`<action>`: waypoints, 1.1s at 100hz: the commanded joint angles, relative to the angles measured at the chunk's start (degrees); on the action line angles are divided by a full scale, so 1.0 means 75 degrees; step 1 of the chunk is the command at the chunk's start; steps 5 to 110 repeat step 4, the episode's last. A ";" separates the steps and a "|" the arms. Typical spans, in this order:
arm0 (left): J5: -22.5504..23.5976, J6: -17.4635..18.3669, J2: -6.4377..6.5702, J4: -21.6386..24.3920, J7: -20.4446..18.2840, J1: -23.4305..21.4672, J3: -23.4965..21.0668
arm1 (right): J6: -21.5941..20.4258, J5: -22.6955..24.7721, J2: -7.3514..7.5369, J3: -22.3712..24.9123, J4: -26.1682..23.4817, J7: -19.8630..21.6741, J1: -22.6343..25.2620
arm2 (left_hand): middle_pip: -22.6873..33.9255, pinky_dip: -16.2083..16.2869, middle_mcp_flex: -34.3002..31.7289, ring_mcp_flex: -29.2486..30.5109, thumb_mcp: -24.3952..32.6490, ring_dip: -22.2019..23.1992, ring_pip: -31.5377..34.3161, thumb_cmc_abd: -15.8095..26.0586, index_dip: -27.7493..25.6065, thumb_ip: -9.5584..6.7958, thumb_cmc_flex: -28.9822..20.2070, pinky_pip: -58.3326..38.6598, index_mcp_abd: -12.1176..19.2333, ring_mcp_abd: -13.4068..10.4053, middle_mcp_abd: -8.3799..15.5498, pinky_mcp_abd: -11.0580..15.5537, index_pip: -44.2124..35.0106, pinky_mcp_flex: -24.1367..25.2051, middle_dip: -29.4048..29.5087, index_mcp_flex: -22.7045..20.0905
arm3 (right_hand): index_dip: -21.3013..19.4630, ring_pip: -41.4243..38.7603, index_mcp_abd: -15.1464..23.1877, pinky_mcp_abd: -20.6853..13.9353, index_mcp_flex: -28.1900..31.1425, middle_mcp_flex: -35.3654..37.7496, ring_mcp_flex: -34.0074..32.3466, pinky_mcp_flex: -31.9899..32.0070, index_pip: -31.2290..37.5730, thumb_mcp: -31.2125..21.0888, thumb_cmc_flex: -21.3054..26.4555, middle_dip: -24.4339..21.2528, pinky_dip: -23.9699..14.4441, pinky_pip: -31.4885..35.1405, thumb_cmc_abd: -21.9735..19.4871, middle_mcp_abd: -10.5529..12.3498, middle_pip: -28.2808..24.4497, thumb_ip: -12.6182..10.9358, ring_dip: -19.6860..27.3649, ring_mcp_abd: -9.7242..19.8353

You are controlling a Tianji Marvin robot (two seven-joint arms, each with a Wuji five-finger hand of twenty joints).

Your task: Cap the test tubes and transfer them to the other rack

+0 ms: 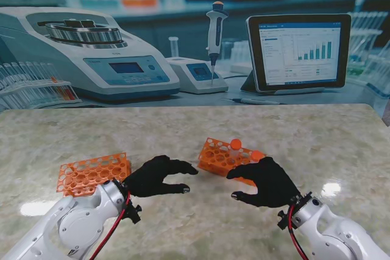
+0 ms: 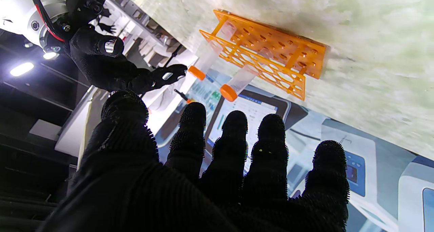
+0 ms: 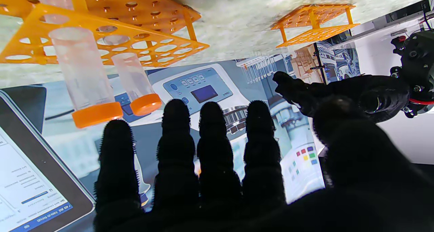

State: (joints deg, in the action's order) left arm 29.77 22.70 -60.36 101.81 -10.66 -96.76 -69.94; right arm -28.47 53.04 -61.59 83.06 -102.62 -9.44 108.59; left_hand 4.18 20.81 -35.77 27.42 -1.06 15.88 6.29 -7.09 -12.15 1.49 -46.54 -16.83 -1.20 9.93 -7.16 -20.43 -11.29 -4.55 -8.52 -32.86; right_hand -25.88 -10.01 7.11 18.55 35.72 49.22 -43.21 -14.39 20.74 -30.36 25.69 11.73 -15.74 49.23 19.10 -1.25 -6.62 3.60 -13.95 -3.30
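An orange rack point(image 1: 219, 153) stands mid-table with two clear tubes in it, both wearing orange caps point(image 1: 236, 144). In the right wrist view the two capped tubes point(image 3: 83, 76) stand side by side in the rack point(image 3: 162, 49). A second orange rack point(image 1: 91, 173), with no tube in it, sits on the left. My right hand point(image 1: 268, 181) hovers just nearer to me than the tube rack, fingers apart, holding nothing. My left hand point(image 1: 155, 176) is between the two racks, open too, with nothing in it. The left wrist view shows the tube rack point(image 2: 271, 52) and both caps point(image 2: 228, 93).
Behind the table is a printed lab backdrop with a centrifuge point(image 1: 85, 50), a pipette point(image 1: 214, 28) and a tablet point(image 1: 298, 50). The marble top point(image 1: 317, 132) stretches to the right of the tube rack.
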 commanded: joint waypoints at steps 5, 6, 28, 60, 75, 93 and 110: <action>-0.0043 -0.0050 -0.0006 -0.0020 -0.0035 0.0004 0.0017 | 0.0003 0.0055 -0.0031 -0.0006 -0.0037 0.0016 0.0085 | -0.0132 -0.0030 0.0238 -0.0091 -0.0078 -0.0003 -0.0129 0.0282 0.0141 0.0091 0.0151 0.0280 -0.0042 -0.0057 -0.0075 -0.0052 0.0202 0.0049 0.0154 0.0249 | 0.0118 0.0347 -0.0116 0.0155 -0.0272 -0.0233 0.0244 0.0159 -0.0124 0.0119 0.0018 -0.0096 0.0159 -0.0137 -0.0447 -0.0010 0.0072 -0.0196 0.0088 0.0021; -0.0043 -0.0050 -0.0006 -0.0020 -0.0035 0.0004 0.0017 | 0.0003 0.0055 -0.0031 -0.0006 -0.0037 0.0016 0.0085 | -0.0132 -0.0030 0.0238 -0.0091 -0.0078 -0.0003 -0.0129 0.0282 0.0141 0.0091 0.0151 0.0280 -0.0042 -0.0057 -0.0075 -0.0052 0.0202 0.0049 0.0154 0.0249 | 0.0118 0.0347 -0.0116 0.0155 -0.0272 -0.0233 0.0244 0.0159 -0.0124 0.0119 0.0018 -0.0096 0.0159 -0.0137 -0.0447 -0.0010 0.0072 -0.0196 0.0088 0.0021; -0.0043 -0.0050 -0.0006 -0.0020 -0.0035 0.0004 0.0017 | 0.0003 0.0055 -0.0031 -0.0006 -0.0037 0.0016 0.0085 | -0.0132 -0.0030 0.0238 -0.0091 -0.0078 -0.0003 -0.0129 0.0282 0.0141 0.0091 0.0151 0.0280 -0.0042 -0.0057 -0.0075 -0.0052 0.0202 0.0049 0.0154 0.0249 | 0.0118 0.0347 -0.0116 0.0155 -0.0272 -0.0233 0.0244 0.0159 -0.0124 0.0119 0.0018 -0.0096 0.0159 -0.0137 -0.0447 -0.0010 0.0072 -0.0196 0.0088 0.0021; -0.0043 -0.0050 -0.0006 -0.0020 -0.0035 0.0004 0.0017 | 0.0003 0.0055 -0.0031 -0.0006 -0.0037 0.0016 0.0085 | -0.0132 -0.0030 0.0238 -0.0091 -0.0078 -0.0003 -0.0129 0.0282 0.0141 0.0091 0.0151 0.0280 -0.0042 -0.0057 -0.0075 -0.0052 0.0202 0.0049 0.0154 0.0249 | 0.0118 0.0347 -0.0116 0.0155 -0.0272 -0.0233 0.0244 0.0159 -0.0124 0.0119 0.0018 -0.0096 0.0159 -0.0137 -0.0447 -0.0010 0.0072 -0.0196 0.0088 0.0021; -0.0043 -0.0050 -0.0006 -0.0020 -0.0035 0.0004 0.0017 | 0.0003 0.0055 -0.0031 -0.0006 -0.0037 0.0016 0.0085 | -0.0132 -0.0030 0.0238 -0.0091 -0.0078 -0.0003 -0.0129 0.0282 0.0141 0.0091 0.0151 0.0280 -0.0042 -0.0057 -0.0075 -0.0052 0.0202 0.0049 0.0154 0.0249 | 0.0118 0.0347 -0.0116 0.0155 -0.0272 -0.0233 0.0244 0.0159 -0.0124 0.0119 0.0018 -0.0096 0.0159 -0.0137 -0.0447 -0.0010 0.0072 -0.0196 0.0088 0.0021; -0.0043 -0.0050 -0.0006 -0.0020 -0.0035 0.0004 0.0017 | 0.0003 0.0055 -0.0031 -0.0006 -0.0037 0.0016 0.0085 | -0.0132 -0.0030 0.0238 -0.0091 -0.0078 -0.0003 -0.0129 0.0282 0.0141 0.0091 0.0151 0.0280 -0.0042 -0.0057 -0.0075 -0.0052 0.0202 0.0049 0.0154 0.0249 | 0.0118 0.0347 -0.0116 0.0155 -0.0272 -0.0233 0.0244 0.0159 -0.0124 0.0119 0.0018 -0.0096 0.0159 -0.0137 -0.0447 -0.0010 0.0072 -0.0196 0.0088 0.0021; -0.0043 -0.0050 -0.0006 -0.0020 -0.0035 0.0004 0.0017 | 0.0003 0.0055 -0.0031 -0.0006 -0.0037 0.0016 0.0085 | -0.0132 -0.0030 0.0238 -0.0091 -0.0078 -0.0003 -0.0129 0.0282 0.0141 0.0091 0.0151 0.0280 -0.0042 -0.0057 -0.0075 -0.0052 0.0202 0.0049 0.0154 0.0249 | 0.0118 0.0347 -0.0116 0.0155 -0.0272 -0.0233 0.0244 0.0159 -0.0124 0.0119 0.0018 -0.0096 0.0159 -0.0137 -0.0447 -0.0010 0.0072 -0.0196 0.0088 0.0021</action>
